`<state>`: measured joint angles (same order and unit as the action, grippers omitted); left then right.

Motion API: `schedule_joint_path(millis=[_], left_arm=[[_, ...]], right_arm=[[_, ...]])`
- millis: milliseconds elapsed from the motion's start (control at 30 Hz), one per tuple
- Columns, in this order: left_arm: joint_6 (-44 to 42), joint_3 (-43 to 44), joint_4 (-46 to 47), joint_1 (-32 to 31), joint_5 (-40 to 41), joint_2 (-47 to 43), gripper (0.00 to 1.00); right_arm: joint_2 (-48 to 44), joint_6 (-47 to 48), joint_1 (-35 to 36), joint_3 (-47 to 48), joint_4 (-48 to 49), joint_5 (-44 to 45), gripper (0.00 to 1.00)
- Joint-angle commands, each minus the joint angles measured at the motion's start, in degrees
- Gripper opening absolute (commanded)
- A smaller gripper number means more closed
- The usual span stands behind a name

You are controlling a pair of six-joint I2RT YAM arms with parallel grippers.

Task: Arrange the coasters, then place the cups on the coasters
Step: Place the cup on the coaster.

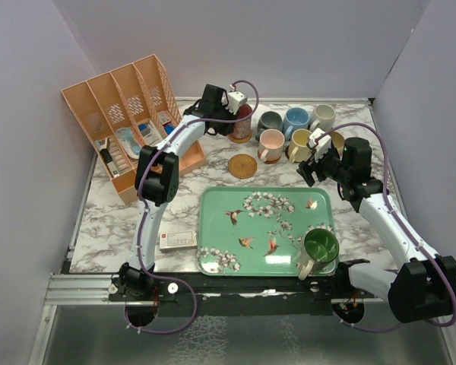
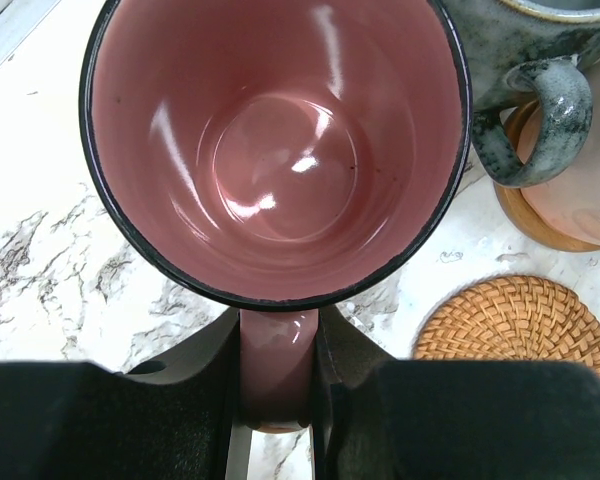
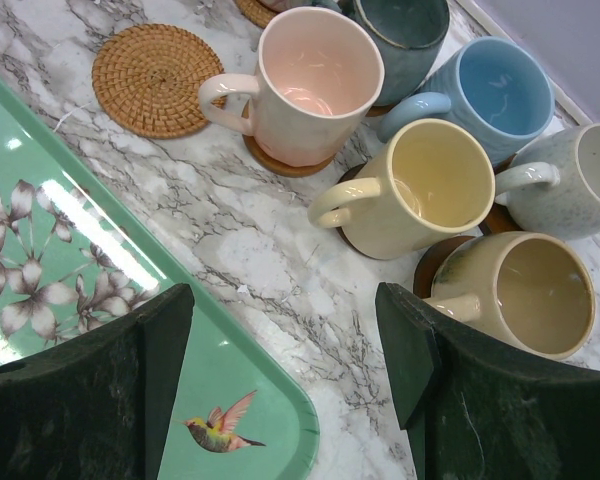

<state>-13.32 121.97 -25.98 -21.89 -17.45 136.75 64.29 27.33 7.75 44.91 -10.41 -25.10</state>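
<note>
Jaws of the left gripper (image 2: 277,345) are clamped on the handle of the red mug (image 2: 275,150), upper middle of the top view, just left of the grey mug (image 1: 270,122). The right gripper (image 3: 285,330) hangs with jaws wide apart and empty over the tray (image 3: 80,250) edge. A bare woven coaster (image 1: 242,166) lies below the red mug, and the green mug (image 1: 320,245) sits on the tray, lower right.
</note>
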Motion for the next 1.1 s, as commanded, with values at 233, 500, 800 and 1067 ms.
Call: schedule_joint_path(millis=[233, 500, 800, 1067], left_arm=[[1.53, -3.55, 4.27, -1.48, 1.46, -7.09, 0.08], [1.72, -4.07, 4.34, -2.34, 3.15, -7.5, 0.1], [2.19, -5.19, 4.32, -2.37, 4.48, -8.08, 0.25], [3.31, -6.56, 4.32, -2.37, 4.01, -9.22, 0.36]], right_arm=[[-1.01, 0.62, -0.28, -0.18, -0.11, 0.59, 0.75], [-1.19, 0.65, -0.28, -0.2, -0.13, 0.67, 0.75], [-1.29, 0.79, -0.28, -0.27, -0.13, 0.76, 0.75], [-1.16, 0.88, -0.28, -0.29, 0.01, 0.85, 0.75]])
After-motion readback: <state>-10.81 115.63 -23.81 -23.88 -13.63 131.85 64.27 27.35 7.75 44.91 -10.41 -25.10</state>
